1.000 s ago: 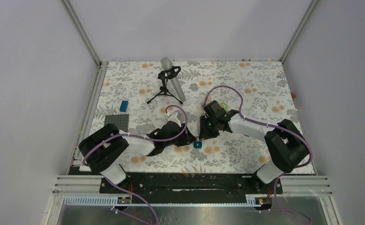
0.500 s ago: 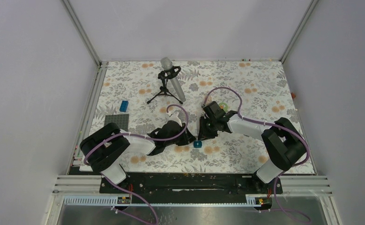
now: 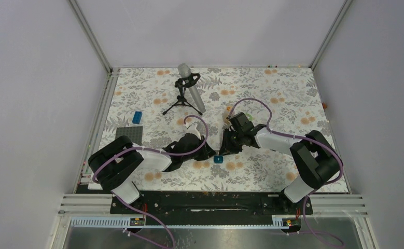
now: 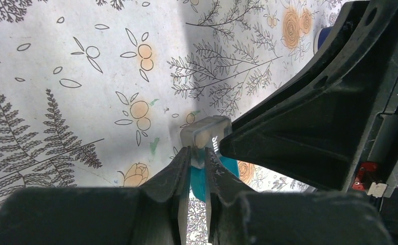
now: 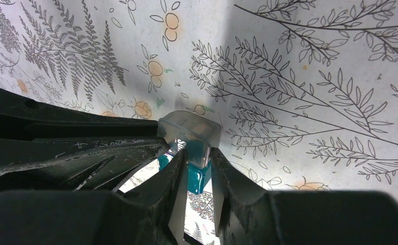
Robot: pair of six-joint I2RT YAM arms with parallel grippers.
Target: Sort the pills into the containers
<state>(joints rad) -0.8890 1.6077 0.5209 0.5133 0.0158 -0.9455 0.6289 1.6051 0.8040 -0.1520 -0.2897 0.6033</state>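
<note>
A small teal pill container with a translucent flip lid lies on the floral mat between the two arms. In the left wrist view the lid shows, printed with white letters. My left gripper is shut on its near edge, teal plastic showing between the fingers. My right gripper is shut on the same container from the opposite side. From above, the left gripper and right gripper meet over it. No loose pills can be made out near the grippers.
A microphone on a small tripod stands at the back centre. A second blue container lies to the left, beside a dark grey plate. Small orange specks sit along the mat's far edge. White walls enclose the mat.
Both grippers have narrowed onto the teal container, the left one markedly. The right wrist has shifted slightly to the right. The container has stayed in place.
</note>
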